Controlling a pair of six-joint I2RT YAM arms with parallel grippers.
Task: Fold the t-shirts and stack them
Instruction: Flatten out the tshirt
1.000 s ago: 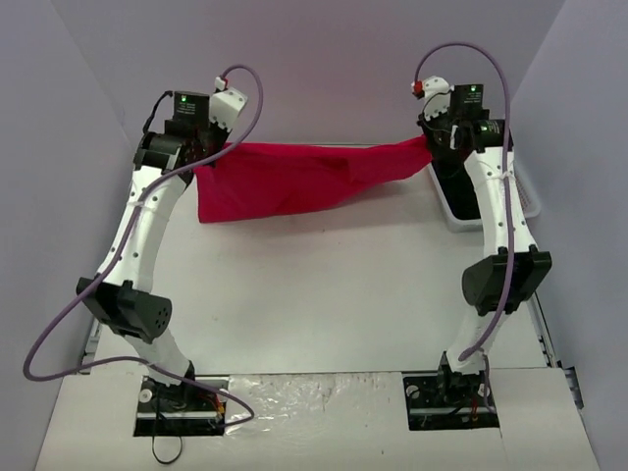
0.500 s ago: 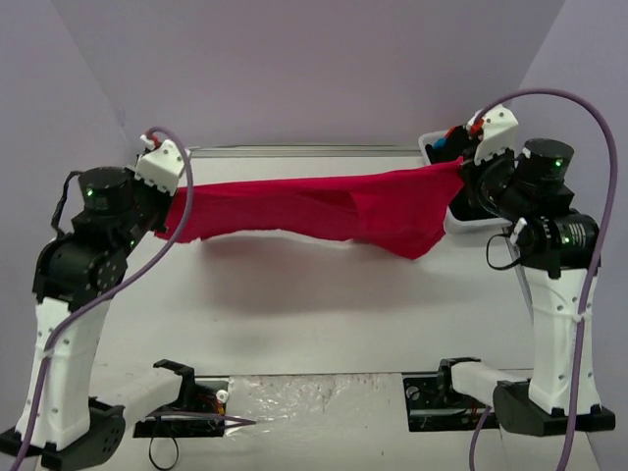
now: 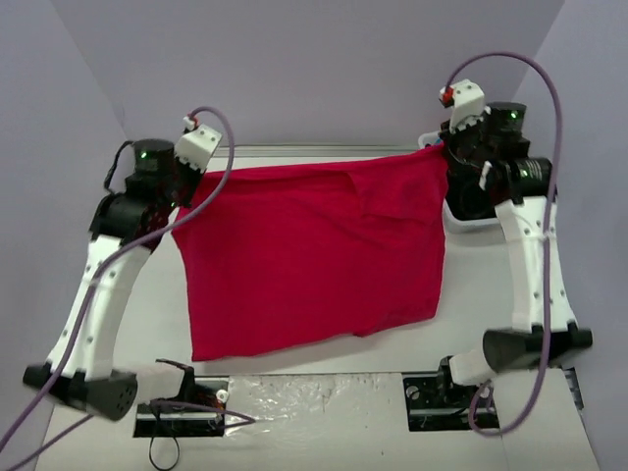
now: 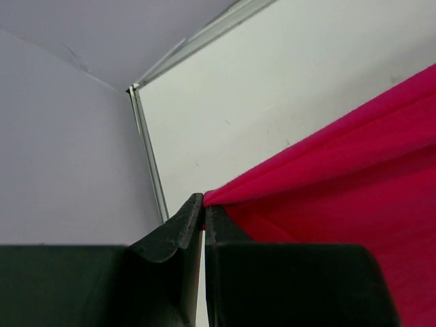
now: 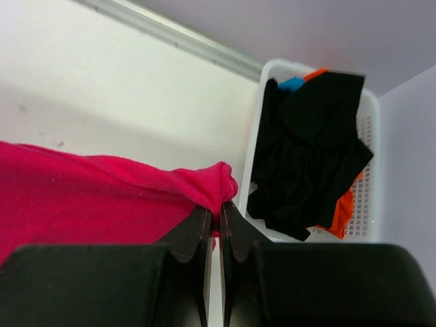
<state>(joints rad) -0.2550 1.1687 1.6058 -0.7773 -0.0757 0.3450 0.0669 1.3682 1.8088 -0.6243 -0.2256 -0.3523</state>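
Crimson cloth now hangs wide between the two arms. The red t-shirt (image 3: 314, 255), a moment ago pulled into a narrow band strung across the far side, has dropped open into a broad sheet, with its lower hem reaching toward the near edge of the table (image 3: 481, 294). Whether that hem touches the table I cannot tell. To my eye the spreading is nearly done, and the shirt looks ready to be laid flat for folding.

The left claw (image 4: 204, 206) is pressed together on one top corner, and the right claw (image 5: 219, 212) pinches the other in a small bunch. The top edge runs fairly straight, but the right side is wrinkled.

The white basket (image 5: 373, 136) sits just beside the right claw, heaped with black shirts (image 5: 313, 150), an orange shirt (image 5: 344, 218) and a bit of blue. Bare table shows on both flanks of the sheet. The side wall (image 4: 68, 136) stands close by the left claw.
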